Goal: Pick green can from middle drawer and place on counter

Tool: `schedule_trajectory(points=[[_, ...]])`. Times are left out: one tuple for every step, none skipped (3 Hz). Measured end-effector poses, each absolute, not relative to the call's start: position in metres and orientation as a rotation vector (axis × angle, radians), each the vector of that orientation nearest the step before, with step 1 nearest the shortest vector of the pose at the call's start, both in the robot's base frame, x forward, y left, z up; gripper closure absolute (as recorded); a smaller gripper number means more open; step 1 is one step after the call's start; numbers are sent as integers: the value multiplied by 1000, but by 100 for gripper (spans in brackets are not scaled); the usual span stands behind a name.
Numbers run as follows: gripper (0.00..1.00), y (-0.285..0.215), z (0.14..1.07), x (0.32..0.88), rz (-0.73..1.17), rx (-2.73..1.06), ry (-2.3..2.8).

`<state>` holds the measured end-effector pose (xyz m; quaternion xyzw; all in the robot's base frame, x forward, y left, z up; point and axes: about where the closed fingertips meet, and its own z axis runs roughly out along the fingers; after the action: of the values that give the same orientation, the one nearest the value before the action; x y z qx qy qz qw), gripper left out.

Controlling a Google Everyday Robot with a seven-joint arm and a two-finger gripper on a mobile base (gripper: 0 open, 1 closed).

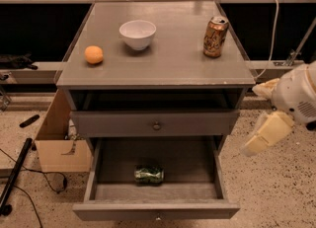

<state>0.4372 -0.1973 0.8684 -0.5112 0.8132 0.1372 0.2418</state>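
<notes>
Camera view: the green can [149, 174] is seen lying in the open middle drawer [157, 209], with the gripper [265, 132] held outside the cabinet to the right.

The green can is laid on its side on the dark drawer floor, a little left of centre and nearer the front wall. The gripper is held beyond the drawer's right side, well apart from the can and higher than it, at about the level of the shut upper drawer [197, 122]; nothing is grasped by it, and its fingers are apart. On the counter [168, 69] an orange [94, 55], a white bowl [138, 33] and a gold-orange can [216, 36] are set apart from one another.
</notes>
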Motion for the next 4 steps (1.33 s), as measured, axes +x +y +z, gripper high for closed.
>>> schedule_trajectory(points=[[0, -179, 817, 443, 461, -1393, 2125], [0, -179, 817, 443, 461, -1393, 2126], [0, -170, 809, 443, 508, -1355, 2105], [0, -103, 745, 437, 712, -1260, 2047]])
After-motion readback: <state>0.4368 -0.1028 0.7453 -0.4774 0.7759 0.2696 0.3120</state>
